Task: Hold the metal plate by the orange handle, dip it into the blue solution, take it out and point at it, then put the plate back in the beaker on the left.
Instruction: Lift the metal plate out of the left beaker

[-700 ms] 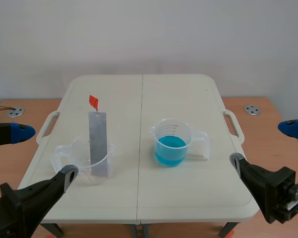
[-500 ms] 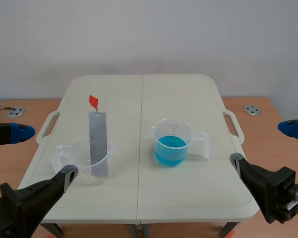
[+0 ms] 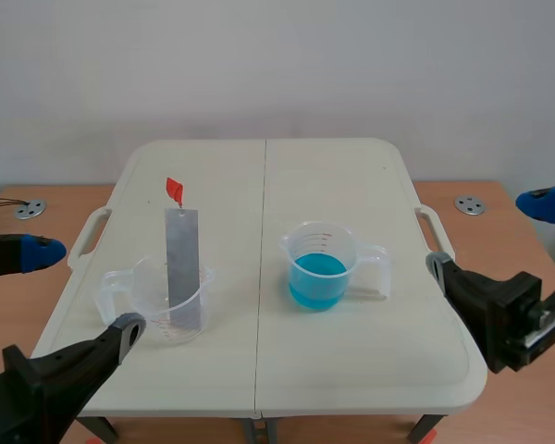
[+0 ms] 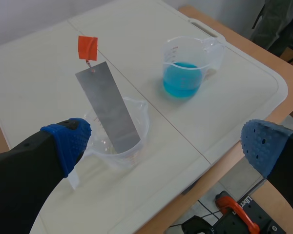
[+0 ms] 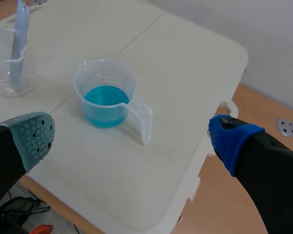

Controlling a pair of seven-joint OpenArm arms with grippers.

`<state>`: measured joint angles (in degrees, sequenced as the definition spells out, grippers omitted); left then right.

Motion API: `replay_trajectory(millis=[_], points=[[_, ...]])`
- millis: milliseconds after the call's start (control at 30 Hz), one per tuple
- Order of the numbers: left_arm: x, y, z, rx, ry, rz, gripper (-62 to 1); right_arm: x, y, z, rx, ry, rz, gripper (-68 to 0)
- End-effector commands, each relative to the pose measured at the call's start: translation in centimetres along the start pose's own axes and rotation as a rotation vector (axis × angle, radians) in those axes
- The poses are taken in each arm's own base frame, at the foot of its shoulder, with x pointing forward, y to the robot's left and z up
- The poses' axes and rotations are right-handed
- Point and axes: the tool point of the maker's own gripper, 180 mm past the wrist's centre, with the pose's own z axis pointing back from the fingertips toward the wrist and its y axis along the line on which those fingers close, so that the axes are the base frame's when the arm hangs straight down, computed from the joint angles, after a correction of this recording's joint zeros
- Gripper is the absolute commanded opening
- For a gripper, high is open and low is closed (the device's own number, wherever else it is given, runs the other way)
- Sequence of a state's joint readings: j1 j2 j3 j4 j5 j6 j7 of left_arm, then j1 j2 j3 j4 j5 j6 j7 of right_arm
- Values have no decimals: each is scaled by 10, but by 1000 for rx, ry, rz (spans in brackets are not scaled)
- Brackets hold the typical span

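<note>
- so, left gripper [image 4: 166,144] and right gripper [image 5: 134,136] gape wide, empty.
- metal plate [image 3: 183,264] leans in the clear beaker [image 3: 171,310], left of centre.
- grabbing its small orange handle [image 3: 174,191] off-centre could tip the beaker.

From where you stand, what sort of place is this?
Probably a robot lab staging a chemistry demo: a white folding table holds a beaker of blue solution and a second beaker with a metal plate in it, between the black left arm and right arm.

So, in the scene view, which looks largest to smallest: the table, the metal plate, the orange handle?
1. Table, clearly largest.
2. Metal plate.
3. Orange handle, smallest.
</note>
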<state>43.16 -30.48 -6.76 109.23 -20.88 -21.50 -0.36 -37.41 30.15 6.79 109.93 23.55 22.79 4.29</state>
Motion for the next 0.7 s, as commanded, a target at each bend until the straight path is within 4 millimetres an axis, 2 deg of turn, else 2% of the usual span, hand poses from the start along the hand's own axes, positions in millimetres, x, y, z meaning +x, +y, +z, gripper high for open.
replay_trajectory(millis=[0, 67, 100, 133, 267, 300, 333, 500, 667], points=[[3, 0, 0, 1, -11, 8, 14, 17, 1, -7, 18, -52, 20, -12], [-1, -1, 0, 1, 13, 10, 14, 22, 5, -14, 41, -60, 37, -12], [-4, -1, 1, 4, 23, 13, -13, 25, 8, -18, 51, -66, 45, -12], [-6, -1, 2, 8, 30, 18, -85, 27, 11, -22, 61, -71, 51, -12], [-14, -6, 12, 14, 42, 44, -460, 40, 22, -37, 102, -101, 62, -12], [-14, -6, 15, 16, 38, 48, -527, 44, 24, -41, 108, -108, 63, -12], [-14, -6, 19, 20, 31, 52, -568, 47, 27, -45, 117, -113, 66, -12], [-16, 0, 41, 60, 18, 59, -575, 57, 36, -63, 149, -131, 66, -12], [-19, 3, 61, 87, 25, 63, -575, 53, 44, -86, 170, -125, 41, -12]])
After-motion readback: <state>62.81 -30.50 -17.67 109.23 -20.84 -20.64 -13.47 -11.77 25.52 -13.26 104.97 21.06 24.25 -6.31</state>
